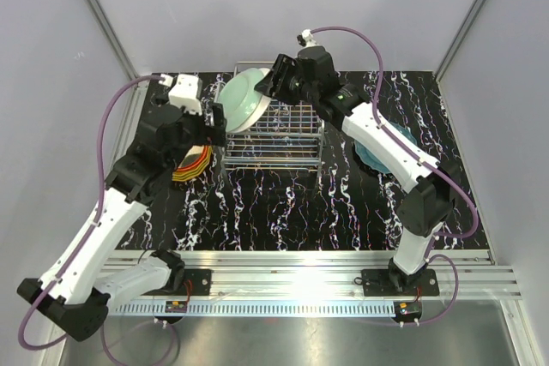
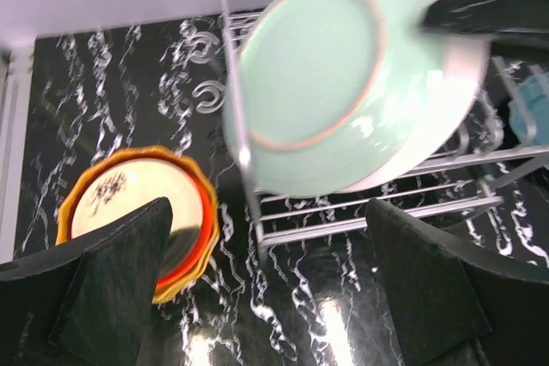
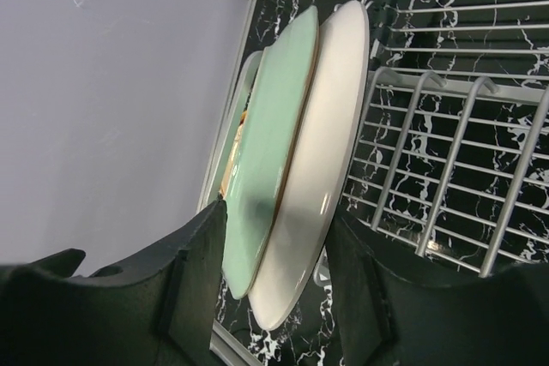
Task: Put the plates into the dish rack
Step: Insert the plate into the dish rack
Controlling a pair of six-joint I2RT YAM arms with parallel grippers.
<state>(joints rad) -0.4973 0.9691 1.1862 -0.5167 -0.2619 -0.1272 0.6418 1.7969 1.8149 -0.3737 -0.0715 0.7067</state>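
A pale mint green round plate [image 3: 279, 126] and a cream round plate [image 3: 330, 126], both upright, block the 9 o'clock end of the chrome wire dish rack [image 1: 283, 147]. Its slots toward 3 o'clock stand free. An orange plate stack [image 1: 192, 164] lies at its 8 o'clock.

2 plates [image 2: 343, 83] lean in the dish rack [image 2: 369, 222].

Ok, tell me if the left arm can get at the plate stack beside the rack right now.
Probably yes. The left gripper is open and well above the plate stack, which lies uncovered on the table left of the dish rack; nothing stands between them.
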